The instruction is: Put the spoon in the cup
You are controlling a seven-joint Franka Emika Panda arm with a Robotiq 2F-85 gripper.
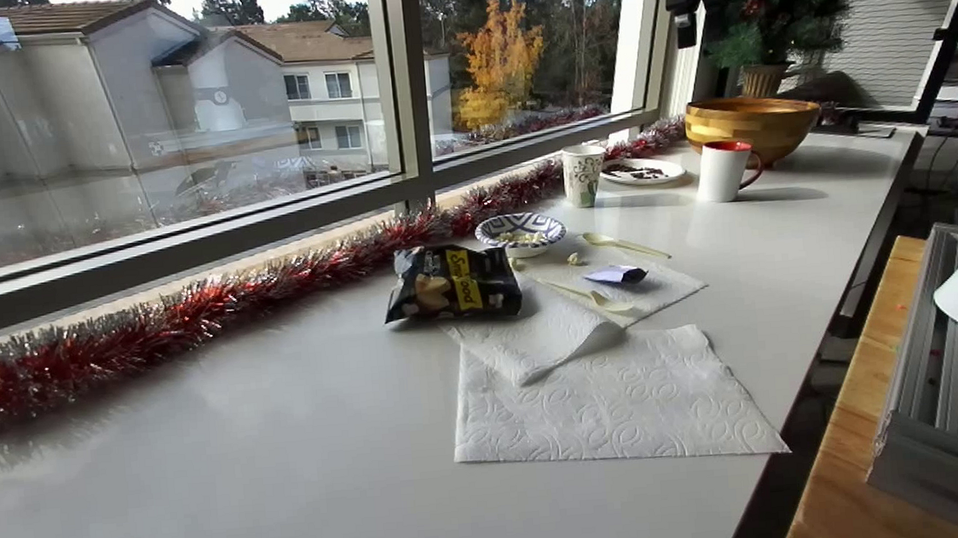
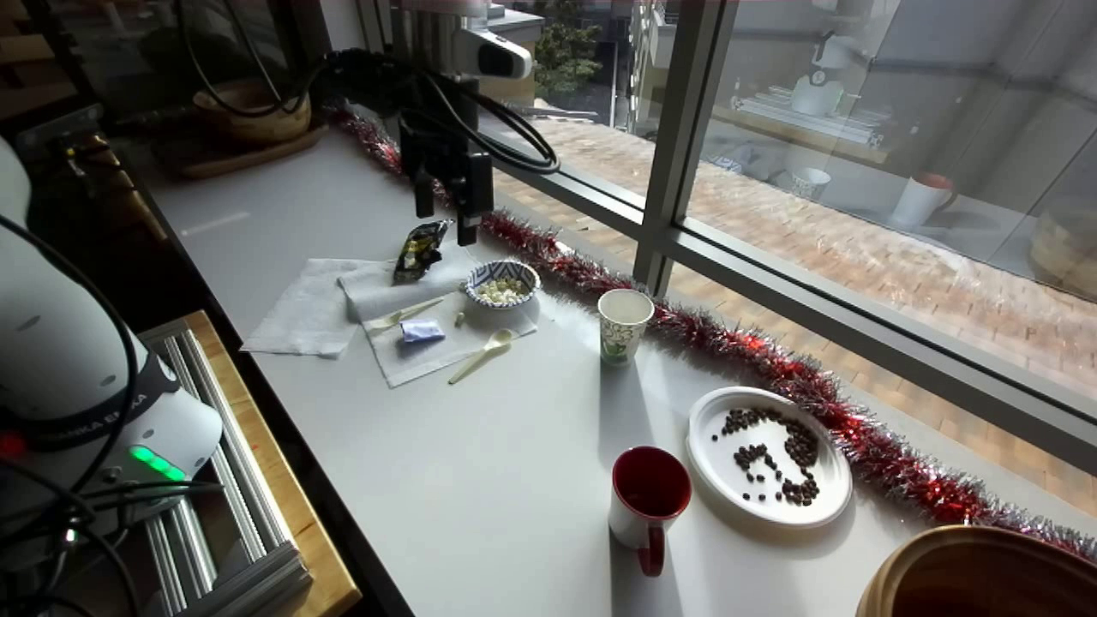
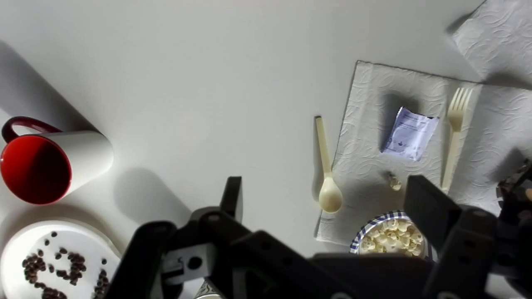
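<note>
A pale yellow spoon [image 3: 330,195] lies with its bowl on the edge of a paper towel and its handle on the white table; it shows in both exterior views [image 1: 627,245] [image 2: 482,356]. A patterned paper cup [image 2: 623,330] [image 1: 584,177] stands upright near the window; only its rim [image 3: 206,293] shows in the wrist view. A white mug with red inside [image 2: 634,518] [image 1: 719,173] [image 3: 85,158] stands farther from the spoon. My gripper [image 3: 324,182] is open and empty, raised above the table; the spoon appears between its fingers. An exterior view shows it pointing down [image 2: 446,218].
A popcorn bowl [image 2: 501,284] and black snack bag [image 1: 454,284] stand near the spoon. A fork [image 3: 453,141] and small packet [image 3: 410,135] lie on the paper towel [image 3: 370,104]. A plate of beans [image 2: 711,480], wooden bowl [image 1: 750,128] and tinsel [image 1: 233,297] are also there.
</note>
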